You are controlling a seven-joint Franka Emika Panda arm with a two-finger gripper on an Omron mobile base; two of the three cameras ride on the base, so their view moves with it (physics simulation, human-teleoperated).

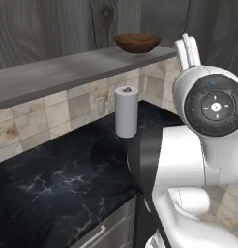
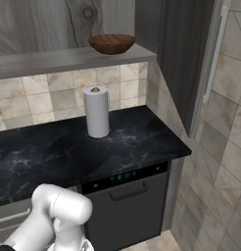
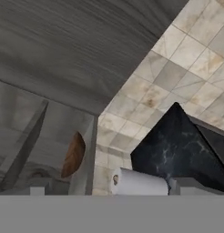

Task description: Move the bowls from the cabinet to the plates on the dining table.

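A dark brown wooden bowl sits near the right end of the grey shelf of the open cabinet. The cabinet door hangs open to the right of the shelf. In the hand view, which is rolled sideways, the bowl shows edge-on at the lower left, well ahead of my gripper. The gripper is open, its tips wide apart with nothing between them. The plates and the dining table are out of view.
A white paper towel roll stands on the black marble counter below the shelf. A dishwasher front sits under the counter's right end. Beige tiles cover the wall behind.
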